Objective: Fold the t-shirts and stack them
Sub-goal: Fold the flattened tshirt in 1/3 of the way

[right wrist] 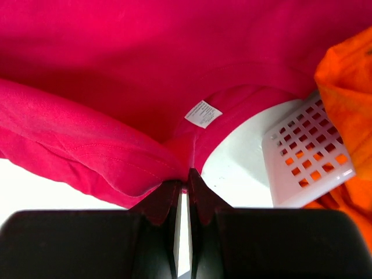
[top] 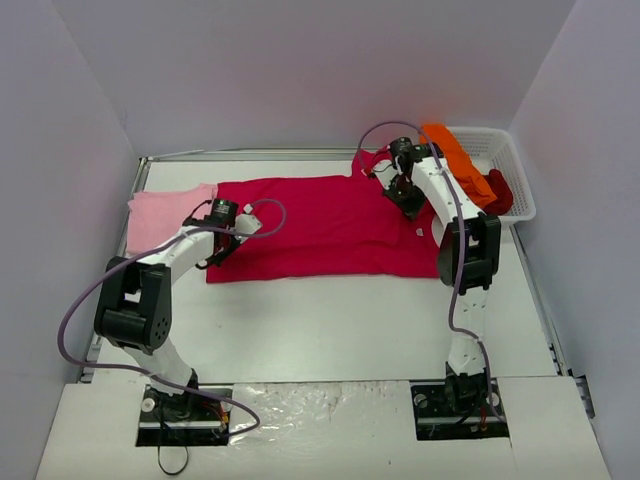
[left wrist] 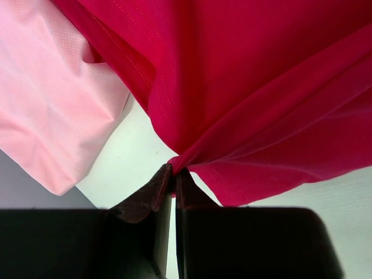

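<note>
The large crimson-magenta t-shirt (top: 320, 225) lies spread across the middle of the table. My left gripper (top: 214, 252) (left wrist: 174, 171) is shut on a pinch of that shirt's edge (left wrist: 244, 87) at its left end. Just beyond, at the far left, lies the pale pink t-shirt (top: 160, 215) (left wrist: 52, 104). My right gripper (top: 409, 208) (right wrist: 187, 177) is shut on a bunched fold of the crimson shirt (right wrist: 145, 70) by the neck opening, close to its white label (right wrist: 202, 113). The bright orange t-shirt (top: 455, 160) (right wrist: 346, 75) and the dark red t-shirt (top: 500, 188) sit in the basket.
A white plastic mesh basket (top: 505, 150) (right wrist: 302, 157) stands at the back right, close to my right arm. White walls enclose the table on three sides. Purple cables loop off both arms.
</note>
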You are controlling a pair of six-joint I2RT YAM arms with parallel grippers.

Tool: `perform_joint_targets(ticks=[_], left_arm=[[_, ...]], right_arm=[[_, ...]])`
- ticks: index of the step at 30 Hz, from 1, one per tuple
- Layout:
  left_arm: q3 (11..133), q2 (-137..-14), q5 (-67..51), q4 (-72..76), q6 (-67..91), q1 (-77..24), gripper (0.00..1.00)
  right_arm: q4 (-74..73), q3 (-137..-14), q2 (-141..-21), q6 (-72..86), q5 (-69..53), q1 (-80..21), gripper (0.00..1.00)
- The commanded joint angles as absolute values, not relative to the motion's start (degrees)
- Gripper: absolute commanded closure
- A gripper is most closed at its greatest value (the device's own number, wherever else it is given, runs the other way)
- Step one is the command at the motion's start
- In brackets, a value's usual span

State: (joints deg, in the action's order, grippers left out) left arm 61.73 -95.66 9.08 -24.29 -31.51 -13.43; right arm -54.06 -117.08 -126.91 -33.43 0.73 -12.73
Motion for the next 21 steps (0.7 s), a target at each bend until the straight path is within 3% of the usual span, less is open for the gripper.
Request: perform_joint_targets(ticks=[1, 3, 5, 7, 8, 9, 10, 21], left_arm=[[64.1, -96.0, 12.0, -22.9, -31.9, -13.1, 0.98], [64.1, -96.2, 13.0, -22.3, -31.6, -13.0, 0.96], [64.2, -96.4, 13.7, -21.5, -31.2, -13.0, 0.81], [64.7, -96.1, 14.1, -21.3, -30.6, -13.1, 0.68], [64.9, -95.8, 14.4, -20.9, -30.3, -13.1, 0.66], [65.0, -95.5, 14.7, -20.8, -30.0, -13.1, 0.64], [65.5, -94.9, 15.1, -20.6, -29.8, -13.1, 0.61], [66.0, -86.7, 16.2, -23.6, -27.5, -13.1, 0.53]], right_arm=[[-55.8, -119.4, -128.1, -32.7, 1.9, -12.5, 1.00], [-55.5, -120.0, -128.9, -32.3, 1.9, -12.5, 1.00], [-55.3, -121.0, -129.7, -31.8, 1.9, -12.6, 0.98], [-54.5, -121.6, -130.6, -31.1, 2.3, -12.6, 0.85], [-54.1, -122.2, -130.7, -30.9, 2.5, -12.6, 0.84], [-53.6, -122.4, -131.0, -30.6, 2.8, -12.6, 0.82], [-53.0, -122.8, -131.1, -29.5, 3.9, -12.6, 0.74], [-48.6, -121.7, -126.7, -25.6, 5.5, -12.6, 0.71]])
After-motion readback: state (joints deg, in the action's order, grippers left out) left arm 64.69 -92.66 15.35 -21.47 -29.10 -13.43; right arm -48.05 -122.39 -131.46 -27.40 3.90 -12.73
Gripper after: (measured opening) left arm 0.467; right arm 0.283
